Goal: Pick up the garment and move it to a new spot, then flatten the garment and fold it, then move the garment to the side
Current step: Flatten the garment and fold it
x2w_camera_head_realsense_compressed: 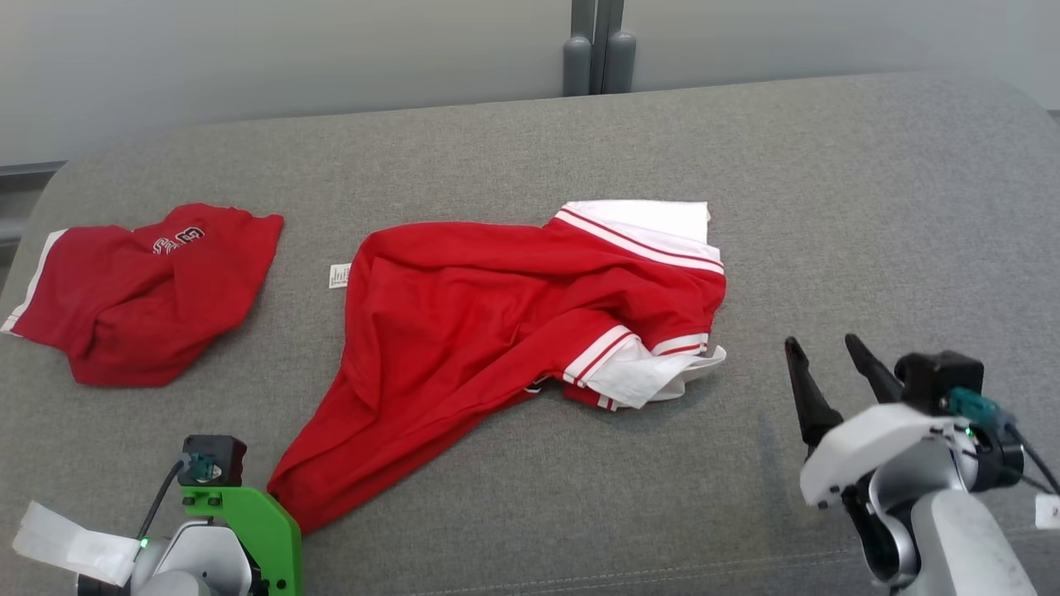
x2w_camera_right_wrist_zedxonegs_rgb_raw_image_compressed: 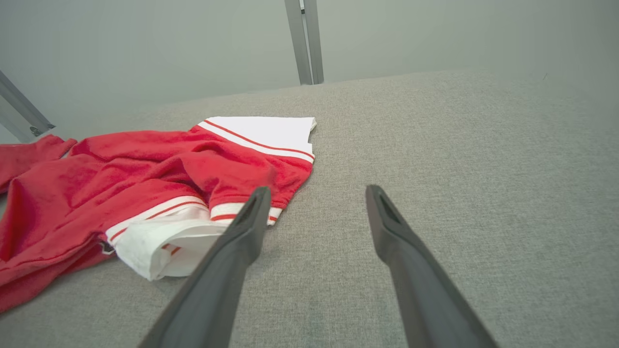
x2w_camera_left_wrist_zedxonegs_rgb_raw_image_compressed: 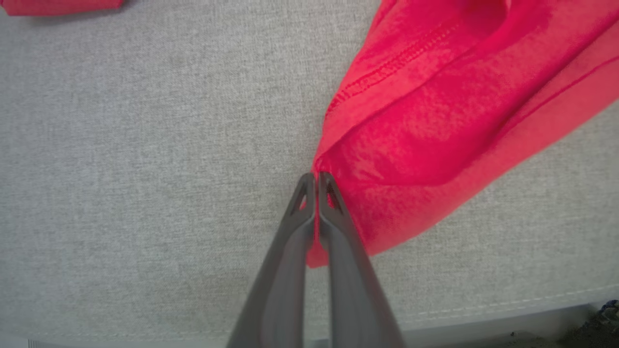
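Observation:
The garment (x2w_camera_head_realsense_compressed: 497, 314), a red shirt with white, red-striped sleeves, lies crumpled in the middle of the grey padded surface (x2w_camera_head_realsense_compressed: 828, 207). Its near-left corner stretches toward my left arm's green mount (x2w_camera_head_realsense_compressed: 248, 517). In the left wrist view my left gripper (x2w_camera_left_wrist_zedxonegs_rgb_raw_image_compressed: 316, 176) is shut on that corner of the garment (x2w_camera_left_wrist_zedxonegs_rgb_raw_image_compressed: 435, 121), with red cloth showing between the fingers. My right gripper (x2w_camera_head_realsense_compressed: 821, 343) hovers open to the right of the garment, holding nothing. In the right wrist view its fingers (x2w_camera_right_wrist_zedxonegs_rgb_raw_image_compressed: 242, 232) point past the white sleeves of the garment (x2w_camera_right_wrist_zedxonegs_rgb_raw_image_compressed: 145, 179).
A second red garment (x2w_camera_head_realsense_compressed: 141, 290) with a white-trimmed edge lies bunched at the far left; its edge shows in the left wrist view (x2w_camera_left_wrist_zedxonegs_rgb_raw_image_compressed: 58, 6). A grey post (x2w_camera_head_realsense_compressed: 598, 50) stands behind the surface. The surface's front seam (x2w_camera_left_wrist_zedxonegs_rgb_raw_image_compressed: 483, 309) runs just below my left gripper.

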`<state>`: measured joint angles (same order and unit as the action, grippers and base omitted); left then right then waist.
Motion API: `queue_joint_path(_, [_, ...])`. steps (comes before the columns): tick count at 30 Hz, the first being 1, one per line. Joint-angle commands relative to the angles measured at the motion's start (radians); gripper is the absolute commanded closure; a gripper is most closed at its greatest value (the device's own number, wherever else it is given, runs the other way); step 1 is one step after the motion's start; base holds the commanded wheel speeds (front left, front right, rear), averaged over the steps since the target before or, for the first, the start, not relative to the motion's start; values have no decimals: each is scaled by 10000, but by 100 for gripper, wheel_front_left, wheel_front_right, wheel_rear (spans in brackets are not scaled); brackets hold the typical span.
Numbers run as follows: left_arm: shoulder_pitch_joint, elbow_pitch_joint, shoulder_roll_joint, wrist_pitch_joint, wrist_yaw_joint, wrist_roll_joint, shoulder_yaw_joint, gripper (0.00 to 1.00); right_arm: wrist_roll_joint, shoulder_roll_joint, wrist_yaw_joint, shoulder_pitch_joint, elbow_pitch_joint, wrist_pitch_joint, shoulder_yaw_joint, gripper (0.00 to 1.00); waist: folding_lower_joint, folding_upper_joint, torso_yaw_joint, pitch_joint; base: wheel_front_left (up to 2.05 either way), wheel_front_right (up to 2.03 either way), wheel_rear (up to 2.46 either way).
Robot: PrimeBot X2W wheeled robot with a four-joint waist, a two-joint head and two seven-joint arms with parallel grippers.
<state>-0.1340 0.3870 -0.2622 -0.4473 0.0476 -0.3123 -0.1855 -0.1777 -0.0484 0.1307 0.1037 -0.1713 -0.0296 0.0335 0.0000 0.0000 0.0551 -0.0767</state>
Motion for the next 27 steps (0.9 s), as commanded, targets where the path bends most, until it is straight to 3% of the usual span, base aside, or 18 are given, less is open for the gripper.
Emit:
queue_joint_path(1, [-214, -4, -16, 51, -73, -53, 16, 100, -24, -34, 0, 454, 76, -344, 6, 0, 0, 0, 9, -74, 0, 0, 0])
queue_joint_path(12, [-584, 100, 83, 99, -72, -158, -135, 100, -332, -26, 0, 2937, -988, -4427, 813, 0, 0, 0, -249, -562, 0, 0, 0])
queue_joint_path(15, [-700, 189, 100, 142, -65, -190, -169, 100, -303, -29, 0, 3111, -1214, -4907, 642, 4, 0, 0, -310, -657, 0, 0, 0])
queue_joint_path(16, [-700, 223, 102, 153, -69, -204, -173, 100, -356, -28, 0, 3093, -1255, -5051, 561, 0, 0, 0, -317, -677, 0, 0, 0])
queue_joint_path(27, [-803, 381, 27, 256, -184, -339, -106, 100, -426, -32, 0, 2646, -1039, -5686, -321, 0, 0, 0, -190, -857, 0, 0, 0])
